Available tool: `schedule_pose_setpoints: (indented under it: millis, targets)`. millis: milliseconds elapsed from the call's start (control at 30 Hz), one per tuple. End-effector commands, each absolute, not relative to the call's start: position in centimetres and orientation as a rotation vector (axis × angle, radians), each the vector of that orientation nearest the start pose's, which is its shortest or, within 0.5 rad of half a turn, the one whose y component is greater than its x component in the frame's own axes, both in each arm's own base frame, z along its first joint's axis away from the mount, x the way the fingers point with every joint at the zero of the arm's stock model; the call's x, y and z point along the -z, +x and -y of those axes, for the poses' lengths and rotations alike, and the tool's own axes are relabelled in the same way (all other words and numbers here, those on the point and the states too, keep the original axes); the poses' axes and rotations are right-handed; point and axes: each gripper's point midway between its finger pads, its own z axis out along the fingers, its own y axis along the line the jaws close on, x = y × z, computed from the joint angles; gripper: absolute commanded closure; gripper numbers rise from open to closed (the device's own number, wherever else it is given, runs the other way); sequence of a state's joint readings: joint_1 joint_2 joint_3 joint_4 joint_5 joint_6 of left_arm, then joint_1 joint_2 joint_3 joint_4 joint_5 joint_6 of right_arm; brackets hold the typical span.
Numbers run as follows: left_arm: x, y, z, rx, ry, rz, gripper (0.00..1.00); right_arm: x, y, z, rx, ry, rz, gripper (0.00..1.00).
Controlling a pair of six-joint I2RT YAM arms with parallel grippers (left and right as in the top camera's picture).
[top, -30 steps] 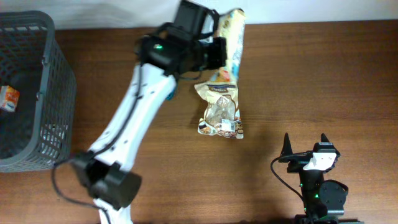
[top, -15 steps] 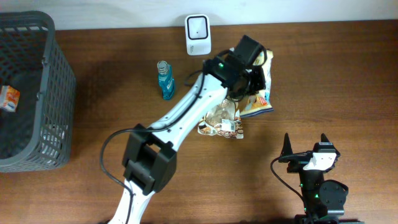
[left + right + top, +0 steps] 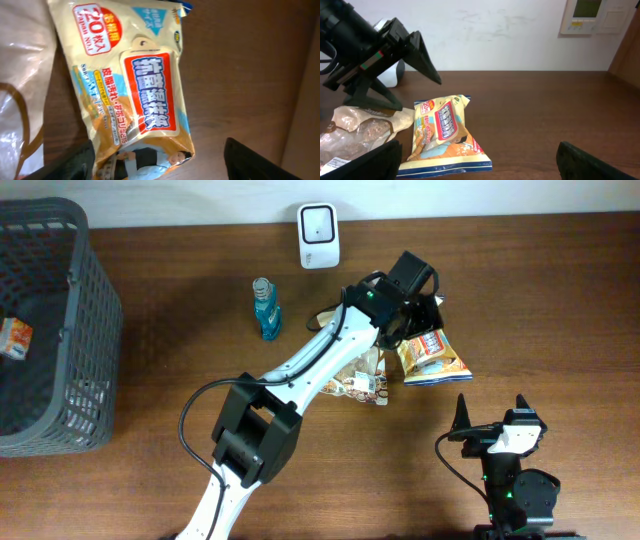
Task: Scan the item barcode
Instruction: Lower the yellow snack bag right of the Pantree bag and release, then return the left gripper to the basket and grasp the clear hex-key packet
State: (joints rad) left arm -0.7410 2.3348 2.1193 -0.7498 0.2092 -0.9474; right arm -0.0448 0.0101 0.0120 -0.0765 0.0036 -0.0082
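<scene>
Cream-and-orange wipes pouch with red label (image 3: 432, 358). Lies flat on brown wooden worktop (image 3: 560, 300), centre-right overhead, long axis diagonal, just beneath left fingers (image 3: 252, 160), spread open; right fingers (image 3: 590, 162) open, farther off.

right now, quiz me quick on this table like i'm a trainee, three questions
1. True or false: the left gripper is clamped on the wipes pack.
2. Which stands nearest the white scanner? A) blue bottle B) snack bag C) right gripper
3. Fill in: the small orange box lies inside the gray ____.

Key: 1 false, its jaws stand open; 2 A; 3 basket.
</scene>
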Motion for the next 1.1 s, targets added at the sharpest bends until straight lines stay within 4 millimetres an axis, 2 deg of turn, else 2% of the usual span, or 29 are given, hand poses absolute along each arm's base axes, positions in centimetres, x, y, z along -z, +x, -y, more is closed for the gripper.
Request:
schedule_pose_setpoints:
  millis: [0,67,167,200,267,367,433,500,533,567,600,700,733,800,833,900,967,1067]
  targets:
    - [-14.2,42.3,43.0,0.873,-0.025,-2.679,0.18,-15.5,24.6,1.2,0.048,0.033,-1.651,0.02]
    - [-17.0,42.9,42.7,0.876,0.085,-2.605,0.10,-15.5,24.6,1.2,0.048,0.033,-1.651,0.02]
    - [-23.5,43.0,41.1,0.826,0.344,-2.454,0.06,-15.5,24.6,1.2,0.048,0.033,-1.651,0.02]
    - [-25.1,42.9,40.5,0.808,0.392,-2.423,0.04,-15.5,24.6,1.2,0.048,0.033,-1.651,0.02]
    - [-28.8,42.5,38.2,0.742,0.509,-2.351,0.01,-15.5,24.6,1.2,0.048,0.033,-1.651,0.02]
    - [-33.5,42.7,32.9,0.585,0.563,-2.277,0.01,-15.5,24.6,1.2,0.048,0.033,-1.651,0.02]
    - [-36.2,43.3,28.5,0.472,0.504,-2.250,0.00,-15.5,24.6,1.2,0.048,0.033,-1.651,0.02]
    - [-39.3,43.9,22.9,0.353,0.408,-2.209,0.01,-15.5,24.6,1.2,0.047,0.033,-1.651,0.02]
    - [-41.8,44.1,18.4,0.306,0.310,-2.168,0.00,-15.5,24.6,1.2,0.048,0.033,-1.651,0.02]
    - [-43.0,44.1,16.1,0.288,0.258,-2.147,0.01,-15.5,24.6,1.2,0.048,0.033,-1.651,0.02]
    - [-44.6,43.9,12.9,0.255,0.187,-2.118,0.01,-15.5,24.6,1.2,0.048,0.033,-1.651,0.02]
    - [-47.5,43.0,5.1,0.159,0.008,-2.050,0.01,-15.5,24.6,1.2,0.048,0.033,-1.651,0.02]
    - [-48.6,42.4,1.2,0.102,-0.083,-2.017,0.01,-15.5,24.6,1.2,0.048,0.033,-1.651,0.02]
    - [-49.3,41.6,-4.5,0.008,-0.221,-1.988,0.01,-15.5,24.6,1.2,0.048,0.033,-1.651,0.02]
    - [-49.3,41.3,-6.5,-0.025,-0.269,-1.983,0.01,-15.5,24.6,1.2,0.048,0.033,-1.651,0.02]
    - [-48.2,39.6,-14.5,-0.146,-0.469,-1.983,0.01,-15.5,24.6,1.2,0.048,0.033,-1.651,0.02]
    - [-46.9,38.6,-18.4,-0.200,-0.574,-2.000,0.01,-15.5,24.6,1.2,0.048,0.033,-1.651,0.02]
    - [-44.3,37.0,-23.4,-0.256,-0.721,-2.045,0.05,-15.5,24.6,1.2,0.048,0.033,-1.651,0.02]
